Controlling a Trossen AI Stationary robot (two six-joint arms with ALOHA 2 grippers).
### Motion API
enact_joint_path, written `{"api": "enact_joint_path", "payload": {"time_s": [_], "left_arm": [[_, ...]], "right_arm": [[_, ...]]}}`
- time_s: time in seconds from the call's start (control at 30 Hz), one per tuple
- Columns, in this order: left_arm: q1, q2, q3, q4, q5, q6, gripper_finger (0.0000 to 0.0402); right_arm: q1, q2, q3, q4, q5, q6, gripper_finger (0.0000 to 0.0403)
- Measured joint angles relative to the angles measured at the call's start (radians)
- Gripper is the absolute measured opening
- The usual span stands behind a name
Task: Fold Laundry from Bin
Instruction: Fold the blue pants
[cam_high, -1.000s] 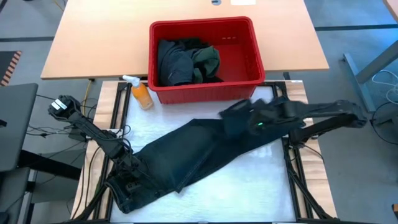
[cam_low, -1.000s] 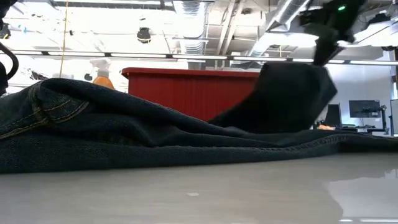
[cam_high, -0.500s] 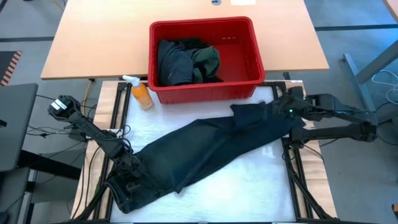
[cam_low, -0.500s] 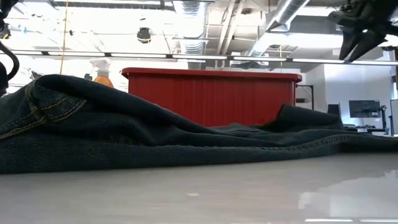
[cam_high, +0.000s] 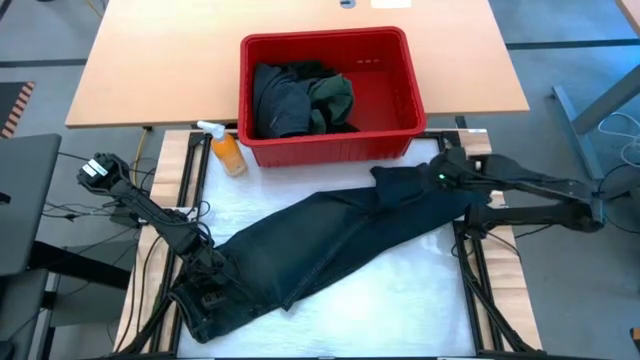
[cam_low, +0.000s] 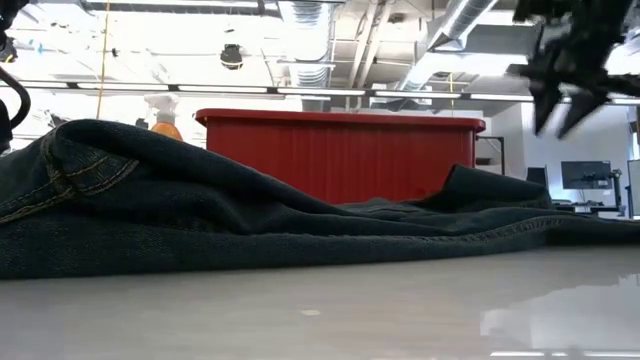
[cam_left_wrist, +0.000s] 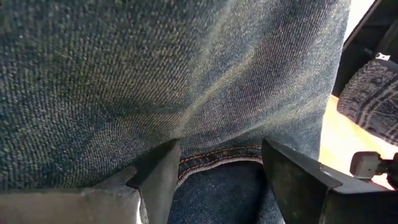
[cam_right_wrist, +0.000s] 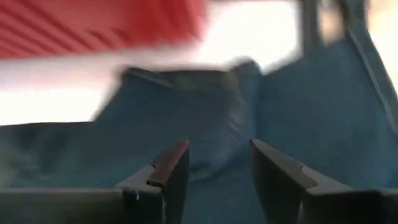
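Plainly spread and empty, right gripper (cam_high: 432, 176), poised just above the far leg end of a pair of dark jeans (cam_high: 330, 240); fingers (cam_right_wrist: 171, 168) parted with nothing between them, denim folds beneath, seen also high at the edge of the low view (cam_low: 560, 95) and clear of the cloth. Down at the near left corner of the worktop (cam_high: 420, 290), left gripper (cam_left_wrist: 214, 171), fingers (cam_left_wrist: 161, 174) set wide on either side of an orange-stitched seam at the waist end of the jeans, denim lying between them and pressed close to the lens; whether actually squeezed, not possible to tell. Stretched diagonally across the pale worktop, the jeans, waist at the near left, legs running toward the far right, one leg end bunched in a small hump (cam_low: 490, 190) beneath the right gripper. Farther back, against the worktop's far edge, the red bin (cam_high: 400, 40), with the rest of the laundry (cam_high: 295, 100) heaped in its left half: charcoal and black pieces beside a dark green one. Just beside the bin's near left corner, a small orange spray bottle (cam_high: 226, 148) with a white trigger head.
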Motion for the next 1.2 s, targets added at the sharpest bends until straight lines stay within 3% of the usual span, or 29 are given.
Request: {"api": "enact_joint_path", "payload": {"time_s": [0.17, 0.33, 0.63, 0.73, 0.8, 1.0, 1.2], "left_arm": [[0.0, 0.0, 0.0, -0.001, 0.0, 0.03, 0.0224], [0.0, 0.0, 0.0, -0.001, 0.003, 0.042, 0.0224], [0.0, 0.0, 0.0, 0.0, 0.023, 0.05, 0.0224], [0.0, 0.0, 0.0, 0.0, 0.023, 0.05, 0.0224], [0.0, 0.0, 0.0, 0.002, 0.022, 0.05, 0.0224], [-0.017, 0.0, 0.0, 0.005, 0.004, 0.057, 0.0224], [-0.044, 0.0, 0.0, 0.01, -0.011, 0.054, 0.0224]], "right_arm": [[-0.113, 0.021, -0.084, 0.1, -0.122, -0.105, 0.023], [-0.223, 0.054, -0.144, 0.282, -0.153, -0.218, 0.0271], [-0.368, 0.284, -0.158, 0.375, -0.221, -0.389, 0.0279], [-0.371, 0.335, -0.156, 0.395, -0.269, -0.406, 0.0256], [-0.37, 0.357, -0.156, 0.397, -0.287, -0.405, 0.0219], [-0.353, 0.281, -0.12, 0.349, -0.289, -0.399, 0.0031], [-0.305, 0.044, -0.034, 0.195, -0.184, -0.231, 0.0044]]}}
